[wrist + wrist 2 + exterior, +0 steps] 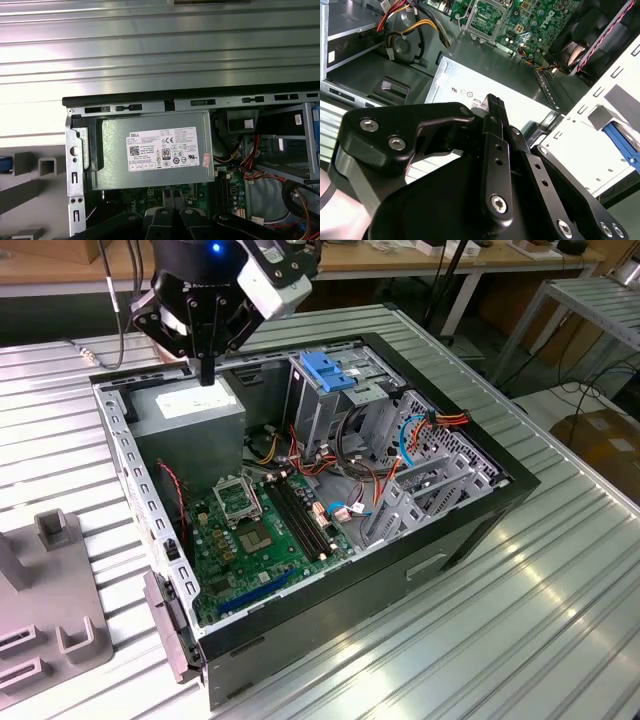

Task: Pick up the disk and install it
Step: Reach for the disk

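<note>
Inside open computer case [330, 625]: green motherboard [250, 530] near, grey power-supply box [190, 420] far, at the exterior view's left, blue-topped cage [325, 375] far centre. Above the box, hanging point-down, gripper [207, 372] with fingers [492, 107] pressed together, pinching nothing. Cannot tell where disk lies.

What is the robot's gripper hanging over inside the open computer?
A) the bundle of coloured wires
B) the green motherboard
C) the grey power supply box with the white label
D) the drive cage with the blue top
C: in the exterior view the gripper points down right over the grey power supply box, and the first wrist view looks straight down onto that box's white label.
</note>
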